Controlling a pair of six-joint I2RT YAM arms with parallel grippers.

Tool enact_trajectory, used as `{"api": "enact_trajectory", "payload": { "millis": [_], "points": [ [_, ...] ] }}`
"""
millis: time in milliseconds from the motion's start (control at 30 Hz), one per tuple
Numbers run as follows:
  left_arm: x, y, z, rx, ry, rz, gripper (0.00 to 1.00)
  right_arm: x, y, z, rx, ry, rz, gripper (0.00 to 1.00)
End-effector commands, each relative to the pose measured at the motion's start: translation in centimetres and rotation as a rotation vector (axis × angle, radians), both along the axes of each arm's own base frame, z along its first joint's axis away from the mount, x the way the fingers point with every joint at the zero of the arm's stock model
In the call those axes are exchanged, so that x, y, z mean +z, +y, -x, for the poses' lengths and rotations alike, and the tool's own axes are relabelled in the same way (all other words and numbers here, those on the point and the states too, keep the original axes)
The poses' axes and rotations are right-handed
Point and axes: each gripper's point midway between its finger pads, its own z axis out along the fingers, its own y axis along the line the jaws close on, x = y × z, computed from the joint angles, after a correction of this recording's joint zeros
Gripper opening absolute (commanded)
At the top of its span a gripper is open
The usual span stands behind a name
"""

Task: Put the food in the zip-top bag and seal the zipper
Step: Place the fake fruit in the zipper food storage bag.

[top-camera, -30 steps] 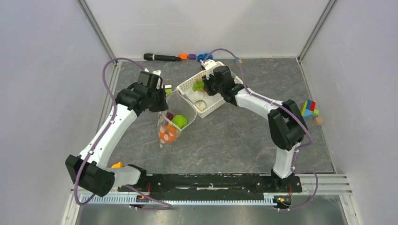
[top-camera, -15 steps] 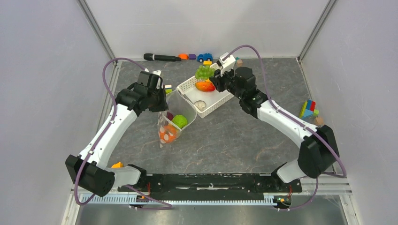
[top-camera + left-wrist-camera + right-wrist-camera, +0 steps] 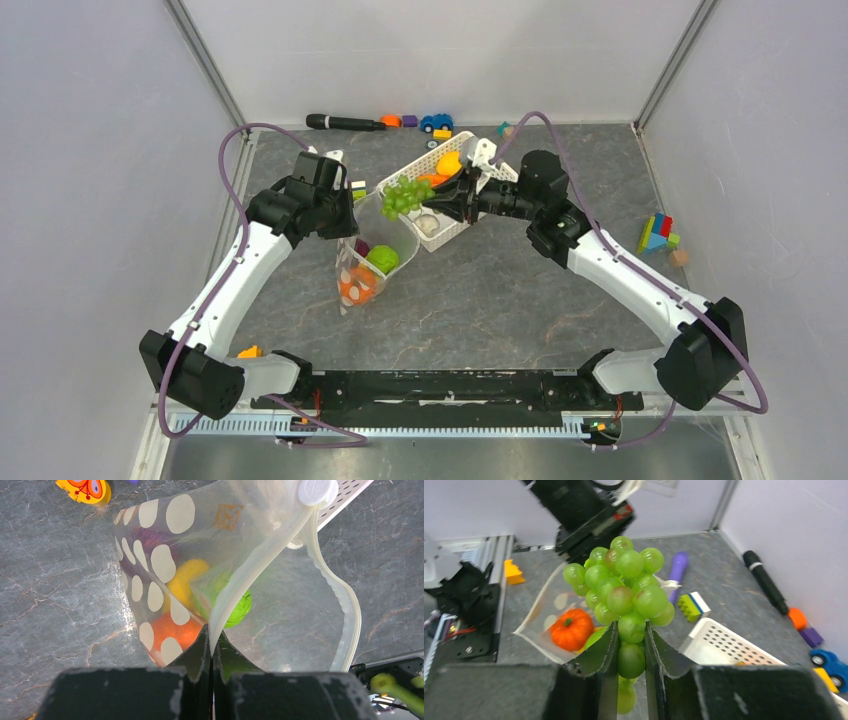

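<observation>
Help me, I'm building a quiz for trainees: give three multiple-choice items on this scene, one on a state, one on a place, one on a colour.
1. The mouth of the bag is: A held open by the left gripper; B zipped shut; C folded flat.
2. The grapes are: A inside the bag; B in the left gripper; C in the right gripper, in the air.
3. The pumpkin in the bag is: A blue; B orange; C white.

Answers:
1 A: the left gripper pinches one rim and the mouth gapes.
2 C: the right gripper clamps the bunch above the surface.
3 B: it shows plainly orange in the right wrist view.
</observation>
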Motion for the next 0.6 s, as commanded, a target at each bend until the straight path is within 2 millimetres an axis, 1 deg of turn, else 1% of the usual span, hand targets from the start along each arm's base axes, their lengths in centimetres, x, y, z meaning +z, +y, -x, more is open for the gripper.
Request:
{"api": "enact_trajectory", "payload": {
  "millis": [0,100,133,167,233,367,567],
  "points": [
    [0.9,0.0,-0.5,-0.02,-0.052,-0.004,0.02,-0.3,1.0,3.9,0.173,-0.08,0.058,0.13],
    [1.0,0.0,-0.6,-0.018,-0.054,-0.002,0.02,-2.1,2.1,4.0,0.139,-0.103,0.156,0.13],
    [1.0,0.0,-0.5,-0.018,-0.052,-0.004,0.02,-3.0,2.3,3.9,0.12,-0.097,0.201,0.13],
    [1.0,0.0,-0.5,-0.019,-0.053,-0.004,0.02,-3.6,2.8,4.2,0.119,-0.103,0.238,0.13],
    [1.0,0.0,-0.6,-0.018,-0.055,-0.002,0.02,-4.5,3.7,4.1,0.097,-0.097,0.283,0.13],
    [1.0,-0.4,-0.4,-0.037,-0.045,0.017,0.02,-5.1,5.3,3.2,0.053,-0.041,0.301,0.13],
    [1.1,-0.5,-0.3,-0.038,-0.047,0.019,0.02,-6.3,7.5,0.4,-0.086,0.047,0.345,0.12]
  ]
}}
